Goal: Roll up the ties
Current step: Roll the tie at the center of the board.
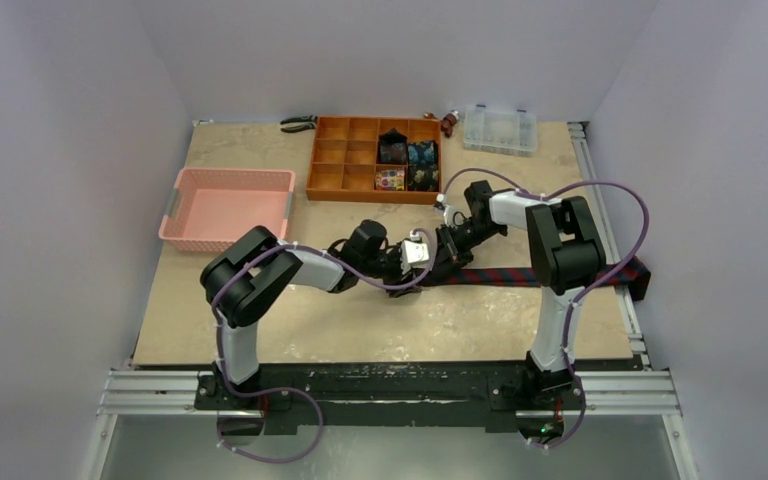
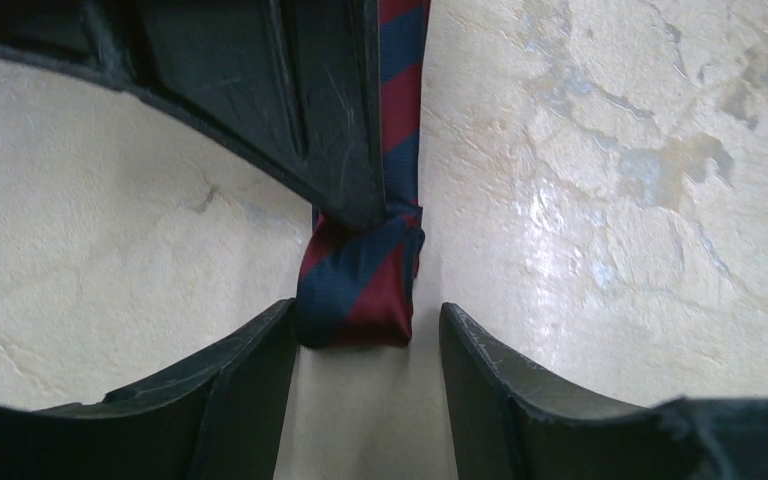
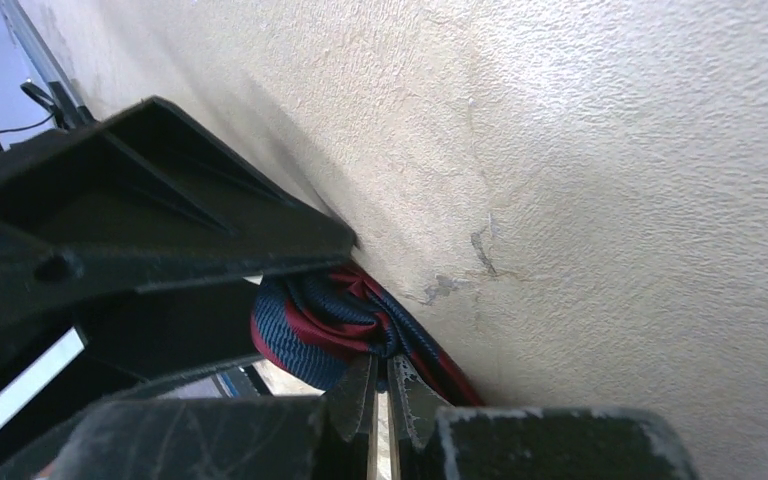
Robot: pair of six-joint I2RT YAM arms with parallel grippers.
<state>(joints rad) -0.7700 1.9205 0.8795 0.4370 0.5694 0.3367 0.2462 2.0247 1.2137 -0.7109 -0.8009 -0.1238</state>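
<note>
A navy tie with red diagonal stripes (image 1: 520, 276) lies across the table to its right edge. Its left end is wound into a small roll (image 2: 360, 290) (image 3: 310, 325). My right gripper (image 3: 382, 362) (image 1: 442, 252) is shut, its tips pinching the fabric at the roll's middle. My left gripper (image 2: 368, 308) (image 1: 415, 264) stands open around the roll's near end. Its left finger (image 2: 250, 380) touches the roll, and a gap shows at the right finger (image 2: 490, 390). Small rolled ties (image 1: 393, 148) (image 1: 421, 156) (image 1: 391, 179) sit in compartments of the orange tray (image 1: 335, 150).
A pink basket (image 1: 225, 205) stands at the left of the table. At the back are a clear plastic box (image 1: 500, 128) and pliers (image 1: 298, 123). The tie's far end hangs over the right edge (image 1: 642, 278). Purple cables loop over both arms.
</note>
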